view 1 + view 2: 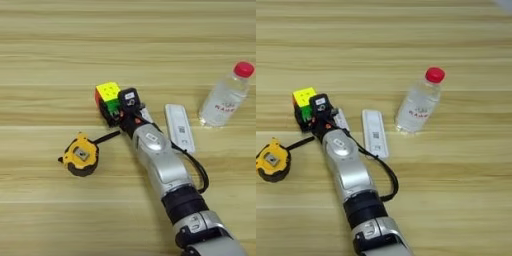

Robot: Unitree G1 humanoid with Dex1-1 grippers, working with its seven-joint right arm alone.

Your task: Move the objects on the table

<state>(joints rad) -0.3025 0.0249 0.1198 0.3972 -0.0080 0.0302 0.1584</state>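
The puzzle cube [107, 93] shows a yellow top with green and red sides and sits left of the table's [60, 45] middle. My right gripper [119, 106] is opening at the cube, one black finger against its right side and the other low at its front. The silver forearm [160, 160] runs in from the bottom right. A round yellow-and-black tape measure [80, 155] lies to the front left of the cube, its black strap pointing toward the gripper. Right of my wrist lies a flat white rectangular packet [179, 127].
A clear plastic bottle [225, 97] with a red cap stands at the right, just beyond the packet. A black cable [200, 172] loops off the forearm's right side.
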